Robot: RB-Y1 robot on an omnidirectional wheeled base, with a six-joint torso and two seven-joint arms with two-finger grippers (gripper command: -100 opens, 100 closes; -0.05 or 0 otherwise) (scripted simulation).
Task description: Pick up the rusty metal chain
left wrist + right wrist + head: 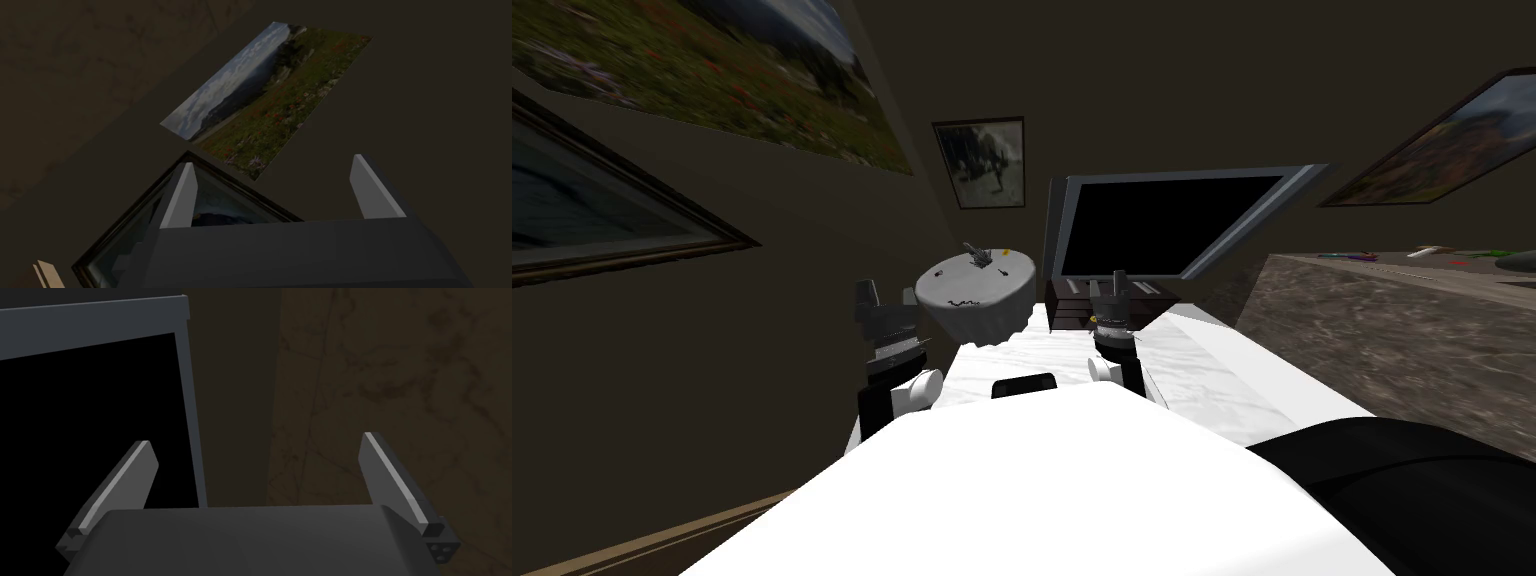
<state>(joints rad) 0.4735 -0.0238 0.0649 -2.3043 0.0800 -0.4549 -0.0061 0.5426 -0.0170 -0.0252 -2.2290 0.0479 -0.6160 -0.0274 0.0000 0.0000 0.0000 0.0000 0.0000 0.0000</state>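
Chain [964, 302], dark, on round white desk [997, 283]: ungrasped. Left tool [272, 170], right tool [255, 443] released, raised. Approach pending; next, reach down.

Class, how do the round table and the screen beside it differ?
The round table is white and curved; the screen is black, straight-edged, in a grey frame. The table's top lies flat and carries small things, a thin dark chain among them; the screen stands upright. Both stand ahead of me.
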